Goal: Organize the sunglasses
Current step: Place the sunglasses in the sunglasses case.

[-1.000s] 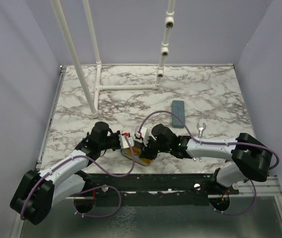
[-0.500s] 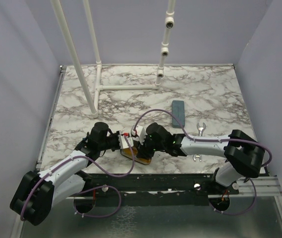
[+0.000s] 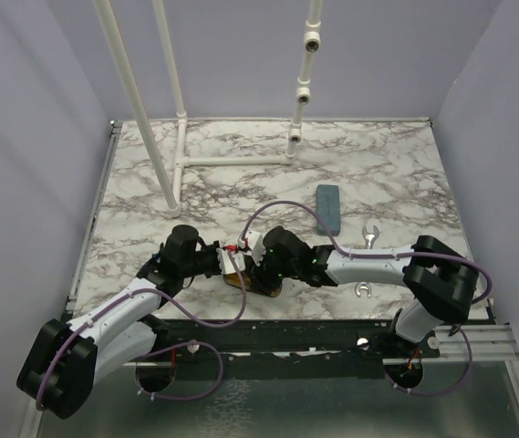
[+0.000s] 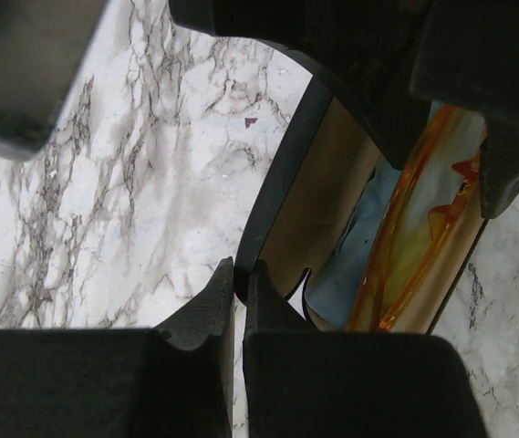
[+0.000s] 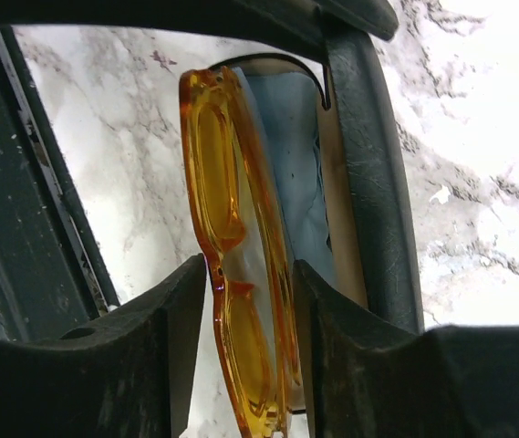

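The translucent orange sunglasses (image 5: 241, 274) lie folded in an open black case (image 5: 368, 182) with a tan lining and a blue cloth. My right gripper (image 5: 250, 267) straddles them, open, with a gap between its right finger and the frame. In the left wrist view the sunglasses (image 4: 414, 246) sit against the far side of the case (image 4: 277, 182). My left gripper (image 4: 239, 274) is shut on the thin rim of that case. From above, both grippers, left (image 3: 236, 260) and right (image 3: 261, 269), meet over the case near the table's front edge.
A blue-grey oblong case (image 3: 328, 209) lies behind my right arm. Small thin metallic shapes (image 3: 368, 239) show beside the right forearm, too small to identify. A white pipe frame (image 3: 177, 137) stands at the back left. The table's front edge runs just in front of the case.
My right gripper has shifted left over the case and its jaws have spread wider around the orange sunglasses. The left gripper has stayed put on the rim.
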Controlling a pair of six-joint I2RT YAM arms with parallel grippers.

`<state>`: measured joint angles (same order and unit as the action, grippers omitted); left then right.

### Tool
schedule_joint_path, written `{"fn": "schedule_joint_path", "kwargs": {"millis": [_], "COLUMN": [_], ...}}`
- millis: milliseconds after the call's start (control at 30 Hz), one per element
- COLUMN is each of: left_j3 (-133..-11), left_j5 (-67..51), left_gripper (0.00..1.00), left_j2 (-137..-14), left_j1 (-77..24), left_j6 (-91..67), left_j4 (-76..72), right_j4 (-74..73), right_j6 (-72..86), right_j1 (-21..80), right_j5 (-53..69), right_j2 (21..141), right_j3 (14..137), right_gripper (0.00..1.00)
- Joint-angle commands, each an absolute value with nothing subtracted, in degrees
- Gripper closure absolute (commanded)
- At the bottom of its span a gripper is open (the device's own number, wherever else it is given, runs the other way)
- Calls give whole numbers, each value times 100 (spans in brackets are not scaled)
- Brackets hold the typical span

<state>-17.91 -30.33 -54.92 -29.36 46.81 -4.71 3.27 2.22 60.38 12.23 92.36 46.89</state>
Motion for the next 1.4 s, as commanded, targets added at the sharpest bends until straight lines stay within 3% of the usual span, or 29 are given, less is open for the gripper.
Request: {"fn": "schedule_joint_path", "kwargs": {"millis": [0,533,867,1133,1367], "left_j3": [-1643,-1457,-1494,-1459,-1459], "left_j5": [-3258,-3401,-3463,-3498,-3516], "left_gripper": [100,100,100,100,100], "left_j2": [-5296,-5149,-5153,-5106,-5093], "left_j1": [-2971,-2984,-2982,-2979,-2980], "left_j6": [5106,5474,5540,5605,5677], "left_j4": [-406,-205,-82,-9,-9], "right_j4": [9,85,13,-174,-112], "right_j6": [210,222,300,319,384], "right_j1": [5977,5974,5977,5981,5976], "right_j5": [758,212,-135,-403,-410], "right_j2": [9202,8761,9012,8944,8851], "right_j3": [4763,4796,4942,5059,5054], "right_gripper": [51,49,64,56,55]}}
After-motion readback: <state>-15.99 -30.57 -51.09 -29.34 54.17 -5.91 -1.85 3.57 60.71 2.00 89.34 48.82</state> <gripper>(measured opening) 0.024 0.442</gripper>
